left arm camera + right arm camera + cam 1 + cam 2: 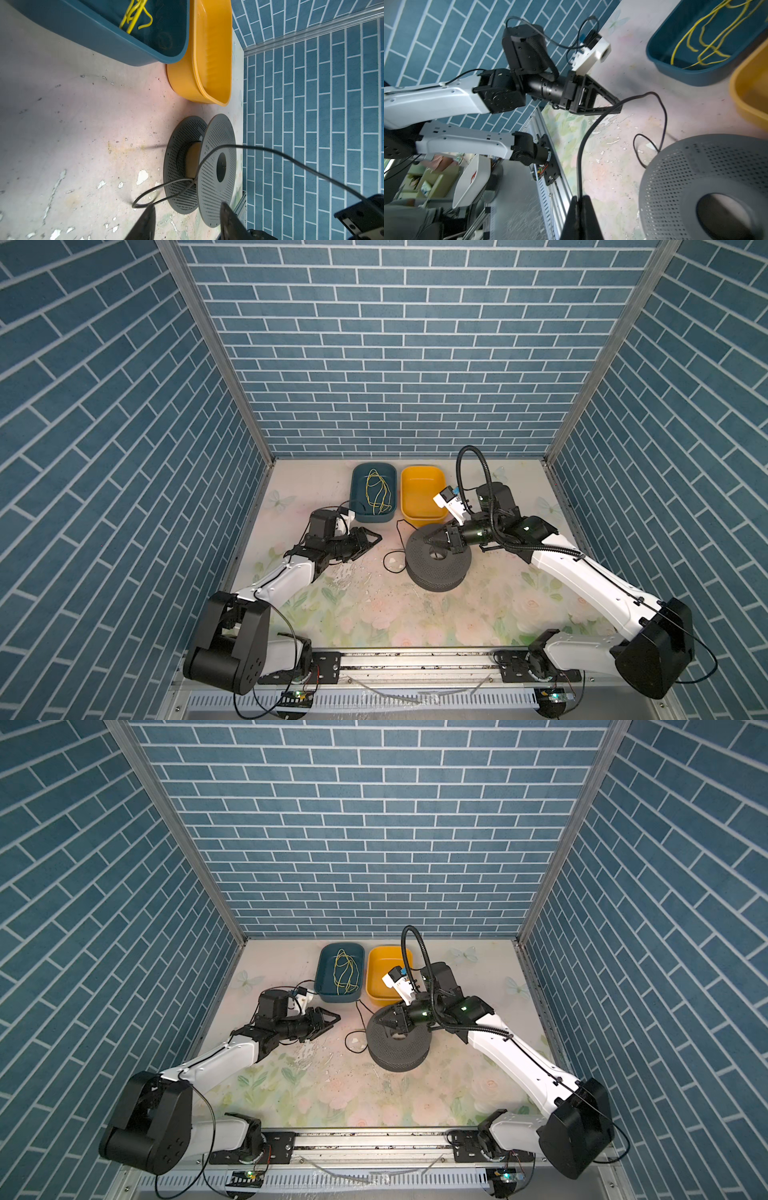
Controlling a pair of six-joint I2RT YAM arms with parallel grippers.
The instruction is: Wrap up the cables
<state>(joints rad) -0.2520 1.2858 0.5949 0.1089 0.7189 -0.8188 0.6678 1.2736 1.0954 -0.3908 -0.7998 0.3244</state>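
**Cable (579, 170) pinched by R gripper (579, 198) above spool (685, 166), slack looped beside it**

Thin black cable, partly wound. In the L wrist view a few dark turns sit round the spool's tan core (194, 158), btwn the lower flange (182, 133) and the top flange (216, 128). From the core the cable comes out on the spool's L-arm side. It lies in a small flat loop on the table (332, 614) just beside the lower flange. Then it lifts off, arcs up and bends back over the top flange to the R gripper. The free stretch runs roughly crosswise to the spool, loop end low and gripper end high. It is all curves, no straight run.

R gripper: fingers clenched tight on the cable, which sticks out from btwn the tips. It hangs above the top flange.

L gripper (379, 537): fingers apart w/ nothing btwn them. Tips aim at the spool, near the loop but apart from it.

Spool lies flat, axle upright, centre hole facing up.

Orange bin (415, 520) sits just behind the spool. Teal bin (370, 517) is next to that on the L-arm side, w/ yellow-green wire (376, 489) inside.
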